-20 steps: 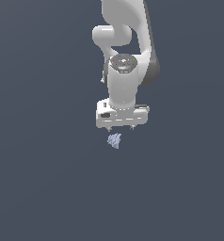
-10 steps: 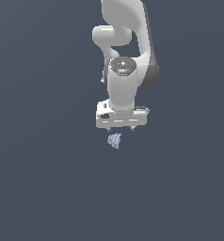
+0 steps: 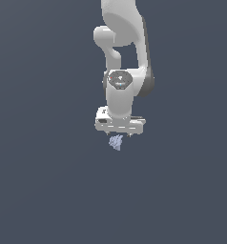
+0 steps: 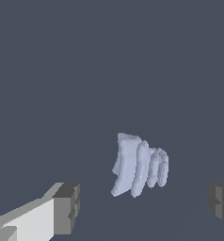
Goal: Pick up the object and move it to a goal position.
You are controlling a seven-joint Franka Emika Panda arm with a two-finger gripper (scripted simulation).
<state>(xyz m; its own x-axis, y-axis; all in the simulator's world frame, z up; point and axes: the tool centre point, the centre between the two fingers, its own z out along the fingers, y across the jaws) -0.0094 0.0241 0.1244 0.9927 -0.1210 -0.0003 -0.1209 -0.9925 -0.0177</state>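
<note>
Clearly the object (image 3: 116, 141), a pale lavender-blue ridged lump, lies on the dark surface (image 3: 44, 181) right beneath the hand (image 3: 120, 136), below the gap between its two fingers and touching neither. In the wrist view it (image 4: 138, 165) sits nearer one finger pad (image 4: 67, 208) than the other (image 4: 221, 203), so the hand (image 4: 144, 207) is spread wide and grasping nothing. Compared with a second ago, the hand has come lower and is still well above the lump; much of the descent is still to come before closing. Nothing else lies nearby, and no goal marker is visible. The off-centre position may nudge the lump as the fingers close
</note>
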